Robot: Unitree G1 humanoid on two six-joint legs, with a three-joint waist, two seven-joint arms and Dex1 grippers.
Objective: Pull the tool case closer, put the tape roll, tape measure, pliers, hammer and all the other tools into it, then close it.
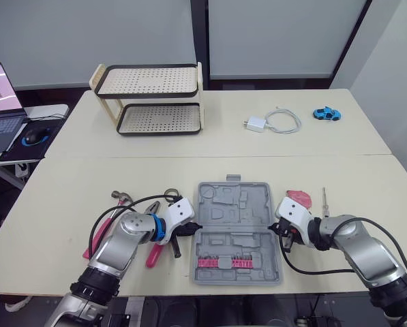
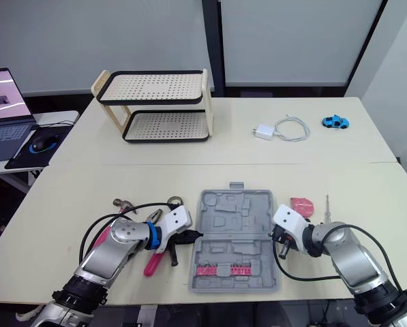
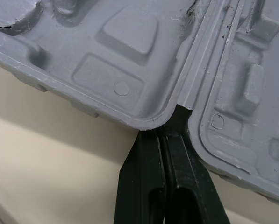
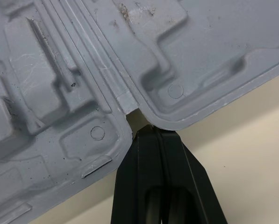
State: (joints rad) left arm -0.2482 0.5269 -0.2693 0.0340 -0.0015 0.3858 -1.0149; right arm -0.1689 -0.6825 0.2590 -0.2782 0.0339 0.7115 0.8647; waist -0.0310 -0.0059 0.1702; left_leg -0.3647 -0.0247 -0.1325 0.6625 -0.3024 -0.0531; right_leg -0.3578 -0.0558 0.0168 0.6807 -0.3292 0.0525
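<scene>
Pliers (image 1: 151, 257) half hidden behind left claw (image 1: 191, 229)

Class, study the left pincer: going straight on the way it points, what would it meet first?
The left pincer would first meet the tool case, at its hinge notch; contact looks very close.
</scene>
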